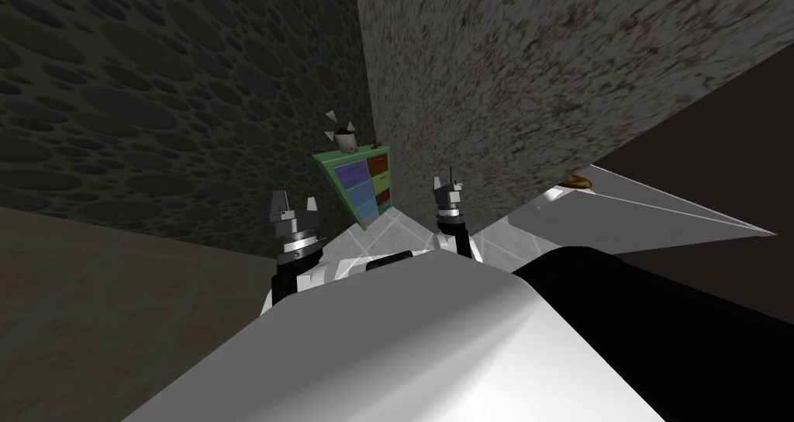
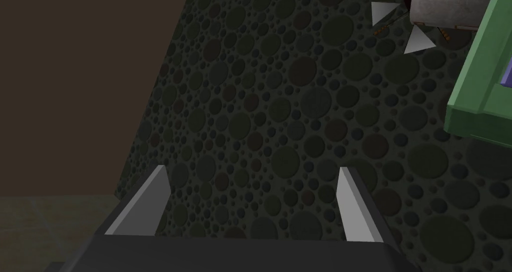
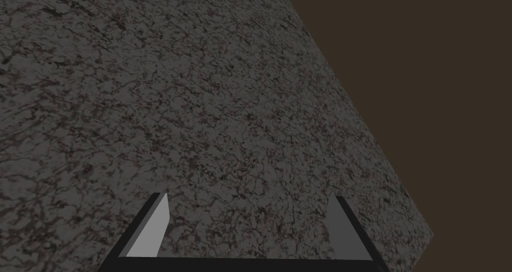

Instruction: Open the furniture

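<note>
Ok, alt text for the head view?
A green cabinet with coloured drawers stands where a spotted wall meets a speckled wall, a potted plant on top. The left tool and right tool are held up short of it, touching nothing.

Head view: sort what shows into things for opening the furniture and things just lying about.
For the job:
green cabinet in the corner ahead
left gripper, open
right gripper, open

Just lying about:
pot on the cabinet's top
brown thing on the white surface to the right
</note>
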Tool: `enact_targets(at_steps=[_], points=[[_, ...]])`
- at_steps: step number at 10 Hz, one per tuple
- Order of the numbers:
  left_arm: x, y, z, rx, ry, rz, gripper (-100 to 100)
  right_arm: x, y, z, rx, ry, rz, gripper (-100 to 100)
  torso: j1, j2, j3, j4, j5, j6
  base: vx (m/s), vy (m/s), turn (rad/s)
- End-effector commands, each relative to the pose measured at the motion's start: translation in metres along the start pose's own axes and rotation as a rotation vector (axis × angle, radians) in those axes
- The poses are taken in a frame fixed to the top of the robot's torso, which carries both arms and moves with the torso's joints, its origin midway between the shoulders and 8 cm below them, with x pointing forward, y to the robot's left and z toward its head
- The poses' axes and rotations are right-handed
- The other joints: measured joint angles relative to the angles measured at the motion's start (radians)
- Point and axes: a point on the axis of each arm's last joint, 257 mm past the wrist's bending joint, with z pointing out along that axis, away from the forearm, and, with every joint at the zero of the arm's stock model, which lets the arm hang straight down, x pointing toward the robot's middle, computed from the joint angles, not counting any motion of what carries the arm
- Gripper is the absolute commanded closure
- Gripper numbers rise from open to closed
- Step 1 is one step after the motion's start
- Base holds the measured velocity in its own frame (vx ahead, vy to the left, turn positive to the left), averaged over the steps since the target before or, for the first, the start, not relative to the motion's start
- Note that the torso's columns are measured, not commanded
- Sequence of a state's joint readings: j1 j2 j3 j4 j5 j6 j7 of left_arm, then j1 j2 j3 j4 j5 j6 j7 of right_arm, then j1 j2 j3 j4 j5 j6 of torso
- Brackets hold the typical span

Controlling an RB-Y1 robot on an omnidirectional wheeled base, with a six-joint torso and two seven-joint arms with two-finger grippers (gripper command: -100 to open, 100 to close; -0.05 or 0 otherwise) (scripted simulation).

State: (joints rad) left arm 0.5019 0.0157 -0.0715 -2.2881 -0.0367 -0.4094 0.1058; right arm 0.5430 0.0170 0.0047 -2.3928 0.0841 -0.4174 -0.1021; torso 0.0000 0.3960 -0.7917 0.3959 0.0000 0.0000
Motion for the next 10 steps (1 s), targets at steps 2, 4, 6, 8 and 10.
enact_targets(at_steps=[2,4,6,8,10], points=[[0.0,0.0,0.0,0.0,0.0,0.0,0,0.0,0.0,0.0,0.0,0.0,0.0,0,0.0,0.148,-0.295,0.148,0.0,0.0,0.0,0.0,0.0],[0.002,0.005,-0.001,-0.011,0.024,0.012,-100,0.0,0.0,0.0,0.0,0.0,0.0,0,0.0,0.295,-0.59,0.295,0.0,0.0,0.013,-0.006,0.007],[0.002,0.014,-0.004,-0.031,0.053,0.026,-100,0.0,0.0,0.0,0.001,0.0,0.0,0,0.0,0.336,-0.68,0.337,0.0,0.0,0.056,-0.025,0.022],[-0.003,0.034,-0.008,-0.069,0.074,0.04,-100,0.0,0.0,0.0,0.001,0.0,0.0,0,-0.001,0.339,-0.686,0.341,0.0,0.0,0.138,-0.063,0.043],[-0.009,0.05,-0.011,-0.098,0.075,0.044,-100,0.0,0.0,0.0,0.001,0.0,0.0,0,-0.001,0.339,-0.686,0.341,0.0,0.0,0.162,-0.073,0.051]])
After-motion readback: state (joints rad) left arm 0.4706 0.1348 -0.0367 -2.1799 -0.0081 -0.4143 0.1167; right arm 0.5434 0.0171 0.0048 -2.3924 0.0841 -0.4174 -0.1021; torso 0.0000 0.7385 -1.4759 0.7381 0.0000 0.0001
